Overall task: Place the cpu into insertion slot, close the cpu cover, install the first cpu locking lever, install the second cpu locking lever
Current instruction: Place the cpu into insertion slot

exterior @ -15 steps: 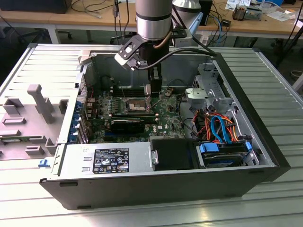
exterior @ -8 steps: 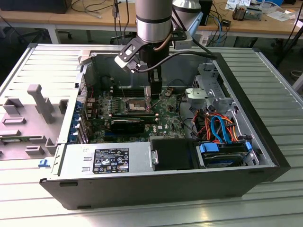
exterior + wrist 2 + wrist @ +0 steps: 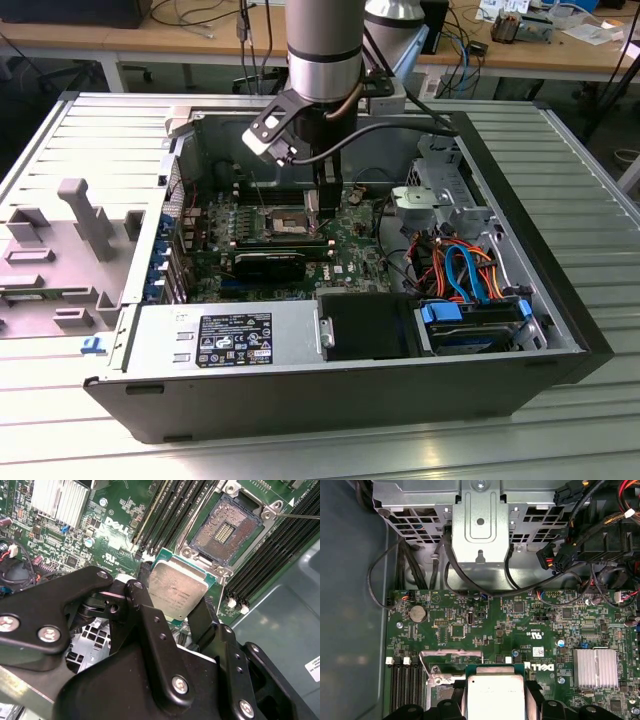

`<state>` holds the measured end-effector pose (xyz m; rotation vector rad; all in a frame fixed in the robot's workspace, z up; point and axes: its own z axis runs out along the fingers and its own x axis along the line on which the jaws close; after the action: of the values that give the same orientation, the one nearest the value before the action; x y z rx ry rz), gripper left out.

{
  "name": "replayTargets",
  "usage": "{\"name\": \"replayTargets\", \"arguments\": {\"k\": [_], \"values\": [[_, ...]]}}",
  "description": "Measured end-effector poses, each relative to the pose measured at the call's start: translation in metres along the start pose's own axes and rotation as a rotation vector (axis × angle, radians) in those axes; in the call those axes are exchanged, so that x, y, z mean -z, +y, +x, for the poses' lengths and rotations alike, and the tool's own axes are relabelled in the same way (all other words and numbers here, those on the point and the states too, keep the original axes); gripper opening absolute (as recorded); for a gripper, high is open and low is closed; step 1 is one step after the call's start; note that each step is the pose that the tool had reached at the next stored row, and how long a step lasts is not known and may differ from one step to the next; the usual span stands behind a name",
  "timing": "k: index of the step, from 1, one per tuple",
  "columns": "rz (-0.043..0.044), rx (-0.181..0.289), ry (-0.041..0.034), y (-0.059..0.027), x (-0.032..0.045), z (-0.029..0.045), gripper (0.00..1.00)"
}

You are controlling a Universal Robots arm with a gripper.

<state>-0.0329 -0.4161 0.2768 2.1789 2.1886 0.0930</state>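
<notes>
At the exterior view's left a grey plastic tray (image 3: pixel 75 235) lies beside the open computer case (image 3: pixel 300 400). In the middle the gripper (image 3: pixel 320 205) reaches down inside, its arm hiding part of the insertion slot (image 3: pixel 285 222). In the second wrist view its fingers (image 3: pixel 150 625) clamp the cpu (image 3: pixel 180 582) by opposite edges. The near edge shows between the black fingers, and the chip seems to sit just beside the bare slot, while orange and blue cables (image 3: pixel 470 265) crowd the exterior view's right.

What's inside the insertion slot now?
Only its dark contact field with a gold-tinted centre shows in the insertion slot; nothing sits in it. The cpu, clamped in the gripper, covers the board beside the slot's rim.
</notes>
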Motion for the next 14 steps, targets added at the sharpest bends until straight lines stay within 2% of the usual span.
{"name": "replayTargets", "arguments": {"k": [14], "values": [[0.0, 0.0, 0.0, -0.0001, -0.0014, -0.0022, 0.55]]}}
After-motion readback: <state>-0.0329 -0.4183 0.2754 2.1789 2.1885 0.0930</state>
